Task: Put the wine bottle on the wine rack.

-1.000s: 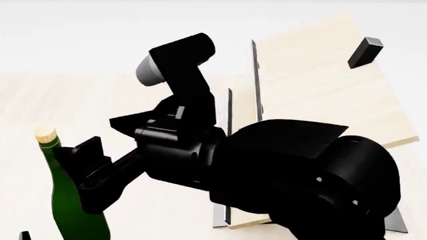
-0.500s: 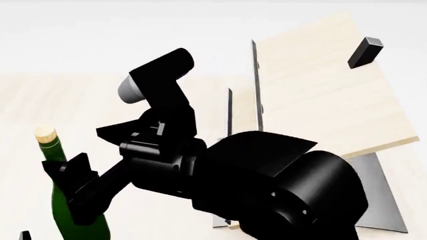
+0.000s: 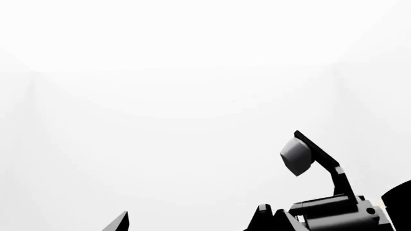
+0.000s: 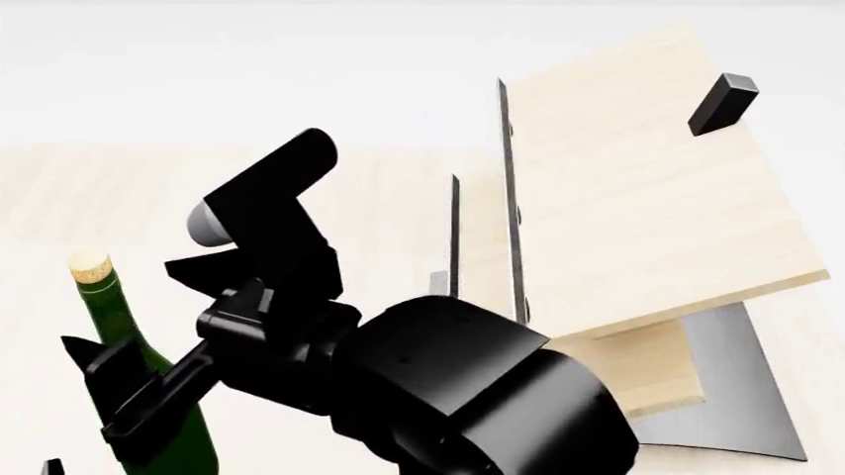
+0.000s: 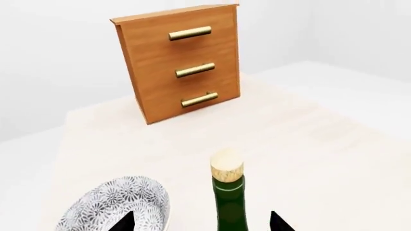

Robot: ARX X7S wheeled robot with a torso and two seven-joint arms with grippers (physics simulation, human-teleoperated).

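The wine bottle (image 4: pixel 130 332), dark green with a tan cork, stands upright at the head view's lower left. My right gripper (image 4: pixel 126 391) is open, with one finger on each side of the bottle below its neck. In the right wrist view the bottle (image 5: pixel 230 204) stands between the two spread fingertips of the right gripper (image 5: pixel 202 223), and I see no contact. The wine rack (image 4: pixel 634 198), tilted light-wood boards on a grey metal base, stands at the right. My left gripper (image 3: pixel 192 222) shows its spread tips against blank white, with part of a robot arm at the lower right of its view, and it is empty.
A brown drawer cabinet (image 5: pixel 180 62) with brass handles stands on the table beyond the bottle. A patterned grey bowl (image 5: pixel 109 207) sits close beside the bottle. A small dark block (image 4: pixel 723 102) sticks up from the rack's upper board. My right arm (image 4: pixel 449 386) crosses the head view's middle.
My right arm has swung left and down towards the bottle, so its gripper now straddles it lower. More of the rack and its grey base shows. The bottle has not moved.
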